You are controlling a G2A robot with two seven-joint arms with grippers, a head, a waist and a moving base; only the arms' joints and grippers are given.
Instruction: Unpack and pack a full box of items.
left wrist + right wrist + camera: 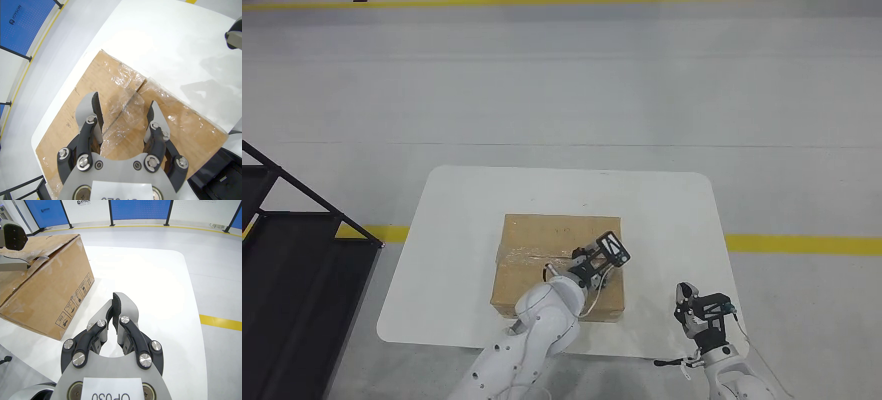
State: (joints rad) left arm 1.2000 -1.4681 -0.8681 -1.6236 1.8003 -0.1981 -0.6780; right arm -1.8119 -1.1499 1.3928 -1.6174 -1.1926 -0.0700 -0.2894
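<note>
Handling symbols (75, 306) (black pictograms) on box (37, 281)

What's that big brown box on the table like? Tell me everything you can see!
The box is brown cardboard, standing flat on the white table. Its top flaps meet at a middle seam under crinkly clear tape, and one flap edge gapes up a little. Small black handling pictures are printed on one side. The open left gripper hangs over the seam; whether it touches is unclear.
</note>
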